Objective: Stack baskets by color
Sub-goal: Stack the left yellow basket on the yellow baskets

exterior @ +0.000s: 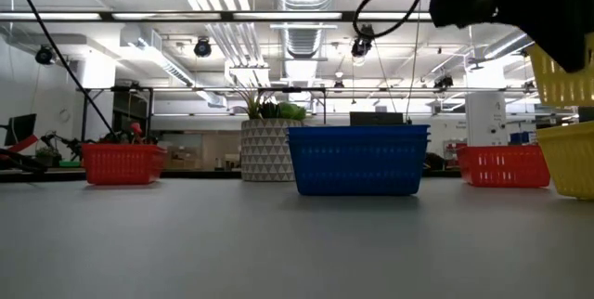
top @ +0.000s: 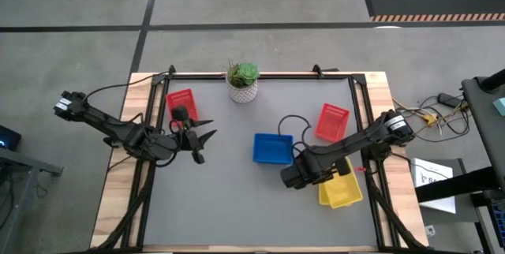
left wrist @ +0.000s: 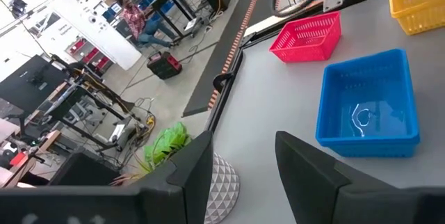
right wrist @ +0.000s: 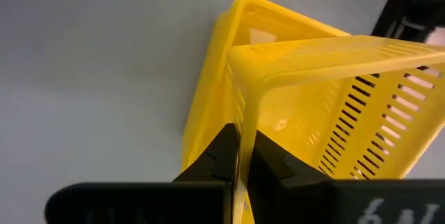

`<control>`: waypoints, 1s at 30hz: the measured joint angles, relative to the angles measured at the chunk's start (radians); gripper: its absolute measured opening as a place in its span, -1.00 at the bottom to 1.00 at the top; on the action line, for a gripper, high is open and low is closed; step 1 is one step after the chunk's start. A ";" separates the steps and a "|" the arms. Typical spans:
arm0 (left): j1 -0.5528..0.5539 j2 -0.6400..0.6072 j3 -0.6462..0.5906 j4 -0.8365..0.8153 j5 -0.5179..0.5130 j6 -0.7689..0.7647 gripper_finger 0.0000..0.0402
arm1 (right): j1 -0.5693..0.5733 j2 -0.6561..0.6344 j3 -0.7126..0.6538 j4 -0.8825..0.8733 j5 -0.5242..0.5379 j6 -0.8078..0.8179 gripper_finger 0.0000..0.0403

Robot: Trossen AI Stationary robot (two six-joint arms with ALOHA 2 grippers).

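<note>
My right gripper (right wrist: 240,144) is shut on a yellow basket (exterior: 560,74), holding it up near the table's right edge above a second yellow basket (exterior: 571,158) that stands on the table. A blue basket (top: 273,148) stands at mid-table, with one red basket (top: 332,121) to its far right and another red basket (top: 182,104) at the far left. My left gripper (top: 207,137) hovers open over the table's left part, nothing between its fingers. My right gripper pinches one wall of the upper yellow basket at its rim (right wrist: 241,116) between its two fingers. The fingers come from above, pointing steeply down. The basket is lifted clear and tilted, over the yellow basket on the table (right wrist: 212,78).
A green plant in a white patterned pot (top: 243,82) stands at the middle of the far edge. A black cable (top: 293,121) loops above the table between the blue basket and the red one. Bare grey tabletop lies along the near edge.
</note>
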 joint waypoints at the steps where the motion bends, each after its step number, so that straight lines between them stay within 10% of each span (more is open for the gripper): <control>1: 0.000 0.000 0.000 0.000 0.000 0.000 -0.30 | 0.000 0.000 -0.015 0.016 0.001 -0.002 -0.95; 30: 0.000 0.001 -0.005 0.002 0.000 0.000 -0.30 | -0.035 -0.063 -0.017 0.020 -0.008 -0.066 -0.29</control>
